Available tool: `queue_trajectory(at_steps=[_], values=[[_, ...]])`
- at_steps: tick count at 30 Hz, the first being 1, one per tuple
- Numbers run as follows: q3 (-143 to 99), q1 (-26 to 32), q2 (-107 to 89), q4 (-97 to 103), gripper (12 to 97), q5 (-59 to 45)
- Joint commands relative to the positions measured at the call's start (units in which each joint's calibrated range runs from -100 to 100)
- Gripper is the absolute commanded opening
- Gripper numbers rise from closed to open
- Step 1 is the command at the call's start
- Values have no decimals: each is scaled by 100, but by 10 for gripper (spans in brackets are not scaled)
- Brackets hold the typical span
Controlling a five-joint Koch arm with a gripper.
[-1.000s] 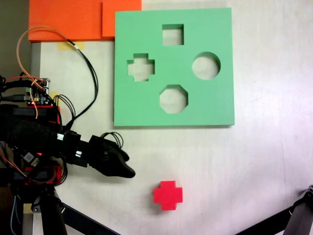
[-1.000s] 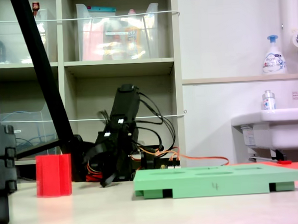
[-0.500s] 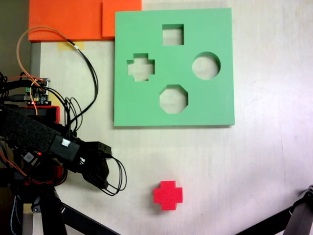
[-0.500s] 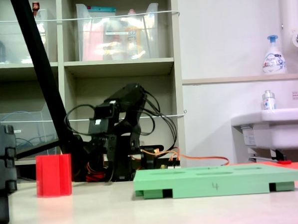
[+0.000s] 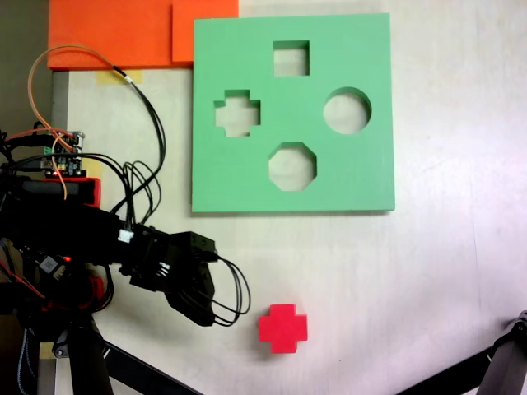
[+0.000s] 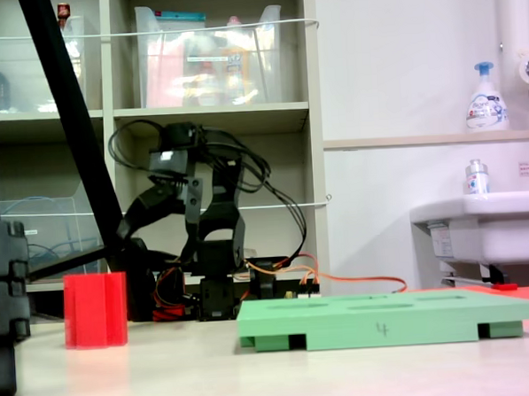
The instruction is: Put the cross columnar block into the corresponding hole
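Note:
The cross columnar block [image 5: 282, 327], bright red, stands on the white table to the right of the gripper [image 5: 198, 284] and apart from it. In the side fixed view the block [image 6: 95, 310] stands at the left and the gripper [image 6: 160, 245] hangs raised behind it, pointing down, jaws spread and holding nothing. The green foam board [image 5: 247, 177] lies flat further up the table. Its plus-shaped corresponding hole [image 5: 237, 113] sits near its left edge and has nothing in it. From the side the board [image 6: 386, 320] shows as a low slab.
The board also has a square hole [image 5: 291, 58], a round hole [image 5: 347, 111] and an octagonal hole [image 5: 291, 166]. Orange foam sheets [image 5: 123, 33] lie at the top left. Loose cables [image 5: 148, 123] and a circuit board [image 5: 62, 156] lie left of the green board. Black tripod legs [image 5: 502, 366] enter at the bottom right.
The arm has swung toward the red block and lifted its wrist well above the table. The jaws now look spread. Block and board have not moved.

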Motion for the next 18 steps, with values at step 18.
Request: queue_trajectory(at_steps=[18], values=[[3513,-44,4790,-783,824,-15]])
